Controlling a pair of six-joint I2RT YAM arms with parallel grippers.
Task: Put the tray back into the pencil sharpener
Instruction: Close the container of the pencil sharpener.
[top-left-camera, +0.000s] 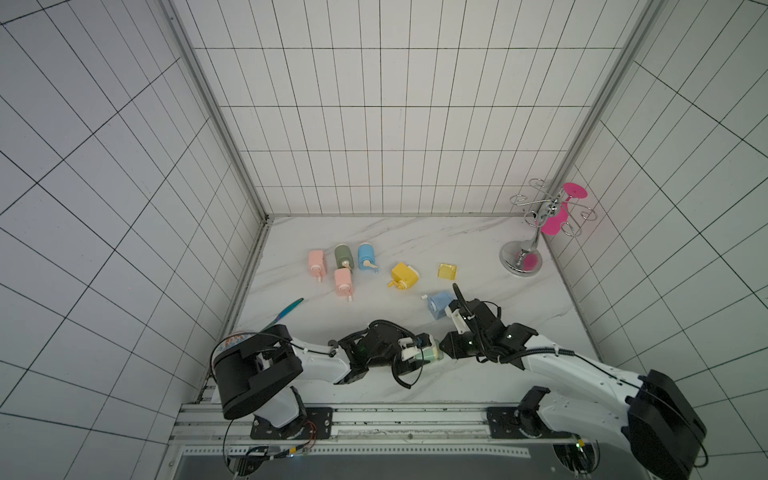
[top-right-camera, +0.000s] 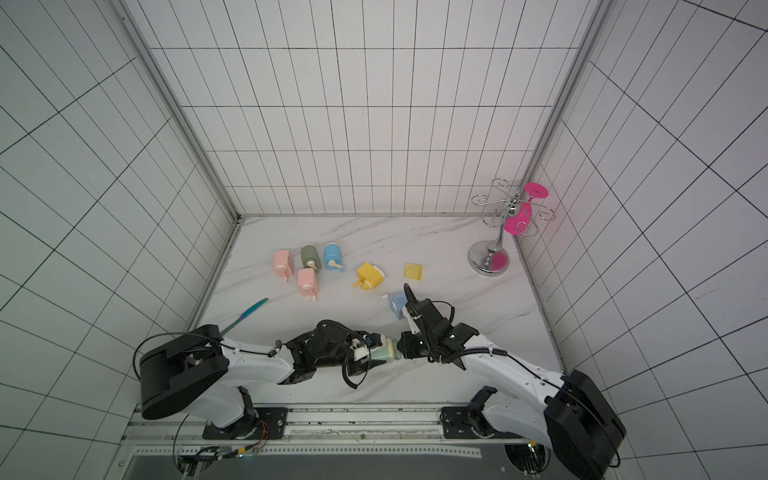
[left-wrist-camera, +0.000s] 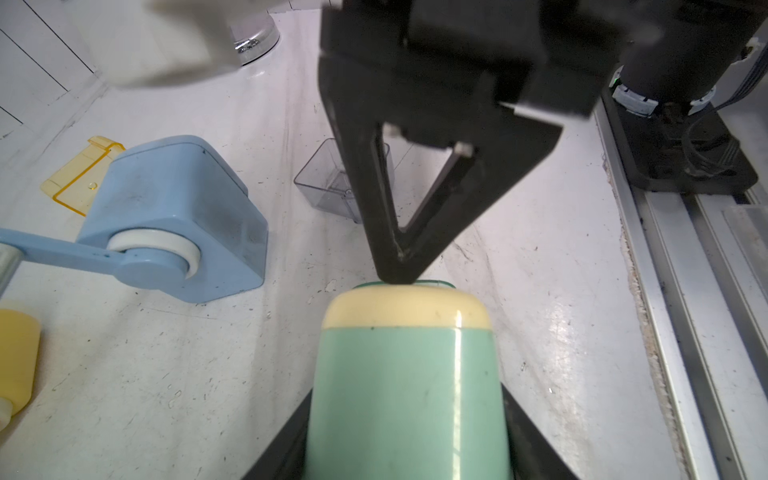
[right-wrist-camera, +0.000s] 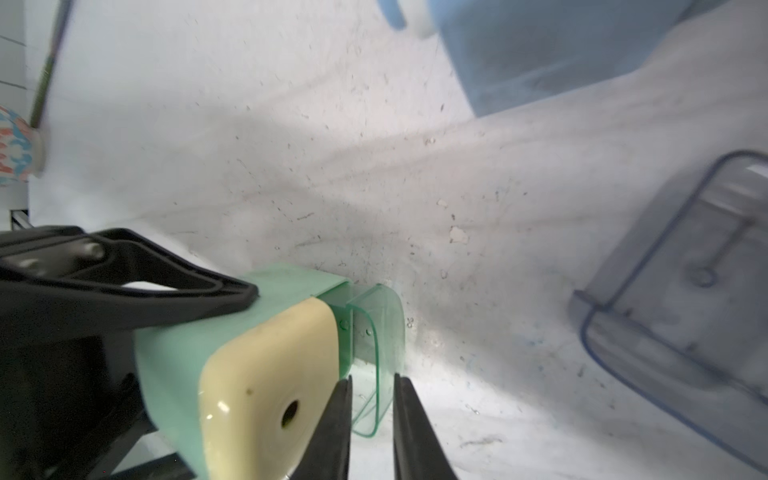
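- Pencil sharpener (right-wrist-camera: 249, 374), clamped lengthwise by left tool (left-wrist-camera: 407, 399), points its cream end at right tool (right-wrist-camera: 372, 379).
- Tray (right-wrist-camera: 378, 324) juts out between right tool's narrowly parted fingers; grip unclear.

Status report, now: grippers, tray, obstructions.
Left gripper shut on green sharpener. Right gripper straddles green tray, grip unclear. Tray partly in slot, sticking out. Blue sharpener and loose clear tray nearby, not touching.

A robot lab cell, plainly: white grid-lined walls (top-left-camera: 374, 124) box in a marble-look tabletop (top-left-camera: 415, 237), and the left arm (top-left-camera: 320, 365) and right arm (top-left-camera: 582, 368) stand bolted to an aluminium rail (top-left-camera: 415, 415).
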